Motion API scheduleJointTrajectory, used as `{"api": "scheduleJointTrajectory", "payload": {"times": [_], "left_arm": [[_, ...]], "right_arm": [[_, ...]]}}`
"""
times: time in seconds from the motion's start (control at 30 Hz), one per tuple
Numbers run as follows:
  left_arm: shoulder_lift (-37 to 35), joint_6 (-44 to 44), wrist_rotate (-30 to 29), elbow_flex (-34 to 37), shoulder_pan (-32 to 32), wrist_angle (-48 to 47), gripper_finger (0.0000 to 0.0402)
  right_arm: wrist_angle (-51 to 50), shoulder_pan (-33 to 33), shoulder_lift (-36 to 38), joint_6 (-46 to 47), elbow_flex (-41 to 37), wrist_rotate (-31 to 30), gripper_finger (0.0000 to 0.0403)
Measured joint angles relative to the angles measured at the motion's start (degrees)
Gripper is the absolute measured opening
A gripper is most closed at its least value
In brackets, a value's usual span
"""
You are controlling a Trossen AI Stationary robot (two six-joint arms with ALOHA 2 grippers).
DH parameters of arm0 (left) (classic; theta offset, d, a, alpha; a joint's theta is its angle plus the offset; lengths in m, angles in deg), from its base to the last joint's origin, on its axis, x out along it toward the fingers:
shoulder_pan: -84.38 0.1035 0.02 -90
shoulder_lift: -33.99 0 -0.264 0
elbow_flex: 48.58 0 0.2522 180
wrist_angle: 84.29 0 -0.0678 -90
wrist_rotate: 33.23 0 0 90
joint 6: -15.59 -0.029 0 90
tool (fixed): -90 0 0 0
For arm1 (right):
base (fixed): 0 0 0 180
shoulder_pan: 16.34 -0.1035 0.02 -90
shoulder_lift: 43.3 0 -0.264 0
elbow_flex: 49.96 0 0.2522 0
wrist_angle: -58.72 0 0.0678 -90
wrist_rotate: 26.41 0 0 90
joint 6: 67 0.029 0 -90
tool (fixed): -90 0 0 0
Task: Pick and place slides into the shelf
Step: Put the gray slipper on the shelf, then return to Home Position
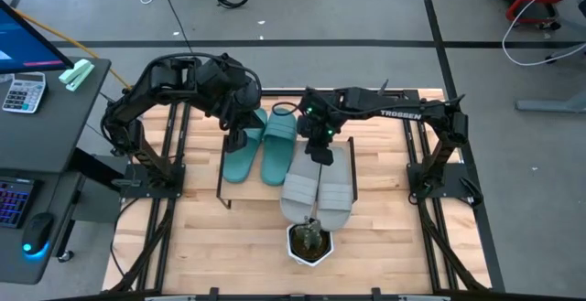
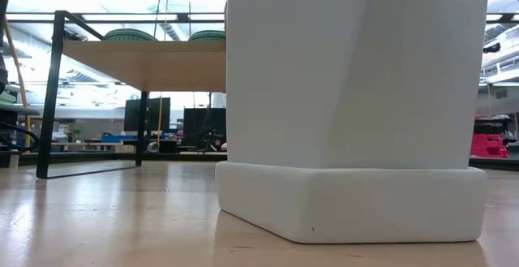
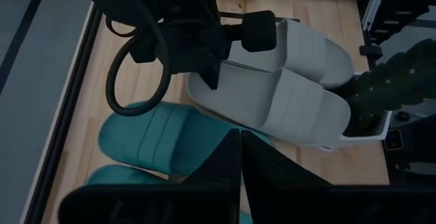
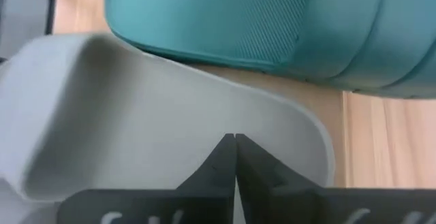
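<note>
Two teal slides (image 1: 261, 150) lie side by side on the shelf (image 2: 138, 60), showing as (image 2: 130, 34) in the low view. Two grey slides (image 1: 319, 187) lie to their right, toes toward the near edge. My left gripper (image 3: 242, 139) hangs shut, high above the teal slides (image 3: 157, 139). My right gripper (image 4: 235, 139) is shut and slants down over the heel end (image 4: 170, 108) of the grey slide next to the teal pair. It shows as (image 1: 320, 153) from above. My right gripper's shut fingertips stand right at the heel-end footbed (image 4: 204, 125) of a grey slide, slanting down from the table's right. I cannot tell whether they touch it. The slide lies flat.
A white pot (image 1: 309, 243) holding a small plant stands just in front of the grey slides' toes and fills most of the low view (image 2: 357, 96). The shelf's black legs (image 2: 53, 96) stand on the wooden table. A desk with a keyboard is off to the left.
</note>
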Motion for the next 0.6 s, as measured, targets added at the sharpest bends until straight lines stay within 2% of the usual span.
{"api": "scheduleJointTrajectory", "payload": {"times": [0.13, 0.37, 0.6], "left_arm": [[0.0, 0.0, -0.21, 0.0, 0.04, 0.0, 0.0005], [0.0, -0.05, -0.19, 0.0, 0.04, -0.38, 0.0017], [-0.22, -1.13, -0.19, 0.0, 0.04, -0.45, 0.0005]], "right_arm": [[0.04, 0.0, 0.0, -0.02, 1.81, 0.57, 0.003], [-0.21, 0.65, 0.0, -0.12, 5.92, 0.51, 0.005], [-2.88, 3.32, 0.02, -0.2, 9.07, -0.66, 0.0064]]}}
